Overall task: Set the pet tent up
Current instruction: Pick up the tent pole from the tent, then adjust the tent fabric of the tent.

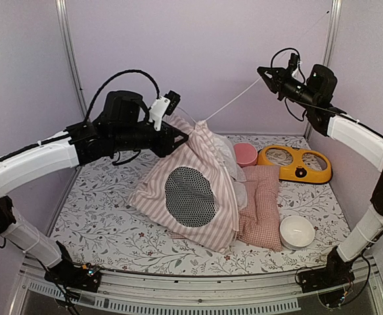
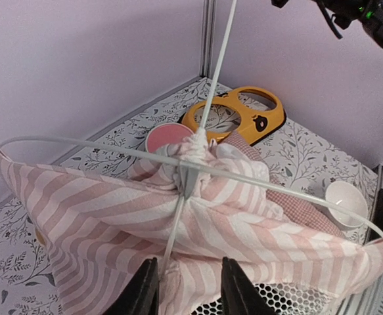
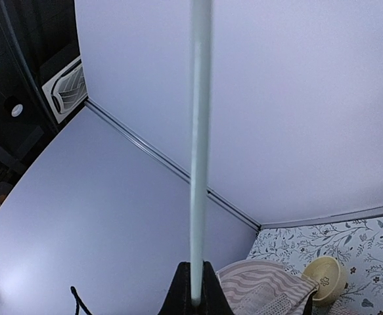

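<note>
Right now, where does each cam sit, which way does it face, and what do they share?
Top external: above and behind the bases, looking down on the table; both arms show, left gripper at the pet tent, right gripper raised on its pole.
Left wrist: over the tent's top, facing the far right corner; own fingers at the bottom edge.
Right wrist: high up, sighting along the pole at the walls; own fingers shut on it.
Shared: tent and pole in all three.
</note>
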Controlling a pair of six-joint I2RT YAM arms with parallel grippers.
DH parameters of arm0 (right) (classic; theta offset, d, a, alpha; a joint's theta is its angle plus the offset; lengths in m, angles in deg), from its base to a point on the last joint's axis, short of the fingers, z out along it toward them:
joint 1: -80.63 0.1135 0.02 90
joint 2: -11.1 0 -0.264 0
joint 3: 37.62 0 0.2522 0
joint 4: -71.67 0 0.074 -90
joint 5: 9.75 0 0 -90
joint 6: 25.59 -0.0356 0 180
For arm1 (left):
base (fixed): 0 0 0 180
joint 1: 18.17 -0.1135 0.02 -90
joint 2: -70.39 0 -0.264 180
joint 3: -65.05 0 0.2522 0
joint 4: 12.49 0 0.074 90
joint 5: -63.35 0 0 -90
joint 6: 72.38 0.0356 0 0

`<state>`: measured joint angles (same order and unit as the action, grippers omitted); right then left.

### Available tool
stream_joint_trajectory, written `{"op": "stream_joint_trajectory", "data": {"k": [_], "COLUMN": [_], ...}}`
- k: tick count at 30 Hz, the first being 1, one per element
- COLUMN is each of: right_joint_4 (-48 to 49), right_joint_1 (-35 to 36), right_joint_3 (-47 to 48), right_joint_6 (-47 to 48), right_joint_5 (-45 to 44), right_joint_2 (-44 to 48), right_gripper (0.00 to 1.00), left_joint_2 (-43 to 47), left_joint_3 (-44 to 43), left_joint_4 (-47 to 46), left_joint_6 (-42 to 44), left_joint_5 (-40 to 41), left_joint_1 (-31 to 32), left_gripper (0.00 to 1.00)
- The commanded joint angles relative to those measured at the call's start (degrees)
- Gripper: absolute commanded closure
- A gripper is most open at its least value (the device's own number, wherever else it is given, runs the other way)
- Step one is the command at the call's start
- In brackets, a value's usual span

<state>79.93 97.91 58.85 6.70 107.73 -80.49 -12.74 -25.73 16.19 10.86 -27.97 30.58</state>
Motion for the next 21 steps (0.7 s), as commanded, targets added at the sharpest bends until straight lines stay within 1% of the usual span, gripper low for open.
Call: {"op": "stream_joint_trajectory", "data": {"k": [1, 6, 9, 15, 21], "right_joint_4": [-0.1, 0.4, 0.6, 1.2, 1.3], "right_joint_1": [2.1, 3.8, 4.5, 5.9, 6.6], "right_joint_3": [-0.3, -0.4, -0.4, -0.4, -0.6], "right_joint_6": [1.5, 1.8, 1.7, 1.5, 1.4], "right_joint_5": [0.9, 1.2, 1.3, 2.3, 3.5], "right_joint_2": [1.0, 0.6, 0.4, 0.0, 0.1], "right_gripper": [1.00, 1.00, 1.00, 1.00, 1.00], "left_joint_2": [-0.5, -2.1, -3.2, -3.6, -2.8], "left_joint_3": [-1.0, -2.2, -3.3, -2.7, -1.3], "left_joint_4": [1.9, 1.1, 2.3, 3.2, 4.4], "left_joint_6": [6.6, 7.4, 8.4, 10.7, 12.2], "left_joint_5": [1.3, -0.8, -0.5, 0.5, -2.1], "left_joint_1": [-0.5, -2.1, -2.6, -3.1, -3.8], "left_gripper": [0.66, 0.66, 0.66, 0.67, 0.67]}}
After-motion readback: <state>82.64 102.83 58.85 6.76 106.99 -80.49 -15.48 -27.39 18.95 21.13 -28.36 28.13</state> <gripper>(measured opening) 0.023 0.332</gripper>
